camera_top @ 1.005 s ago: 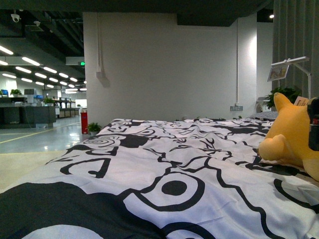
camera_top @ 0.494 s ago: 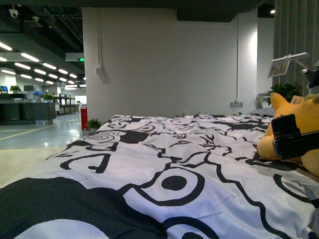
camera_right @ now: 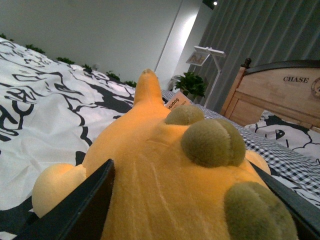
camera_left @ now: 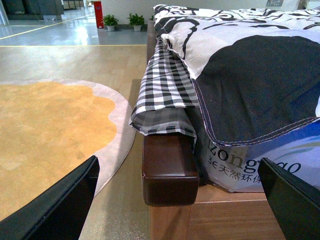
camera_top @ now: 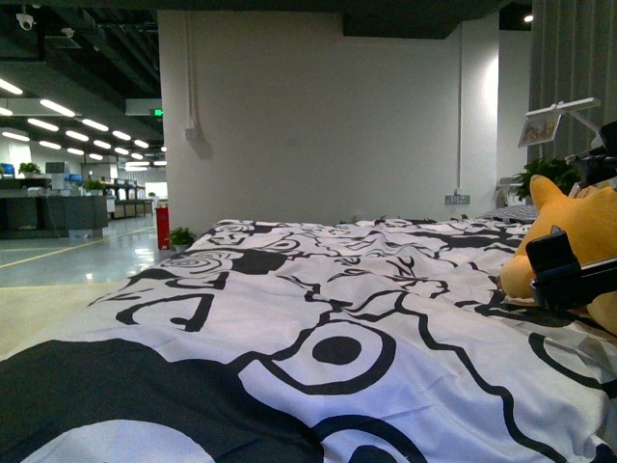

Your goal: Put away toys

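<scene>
The left gripper (camera_left: pixel 177 165) has two flat matte-black fingers (camera_left: pixel 55 210), wedge-shaped with straight edges; the right gripper (camera_right: pixel 182 167) carries the same black blades; from the front, one is a blocky slab on a dark bar behind the claw.

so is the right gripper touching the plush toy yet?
Cannot tell. Right wrist view: the open right gripper straddles the yellow plush toy; overlap hides any contact or gap.

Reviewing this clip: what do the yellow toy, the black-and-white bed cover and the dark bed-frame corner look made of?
Toy: soft plush, matte, with a short fuzzy pile on its orange body.
Bed cover: thin woven cloth, perhaps cotton; it creases and shows a stitched hem.
Bed-frame corner: probably wood under a glossy dark-brown finish; its rounded edges catch highlights.
</scene>
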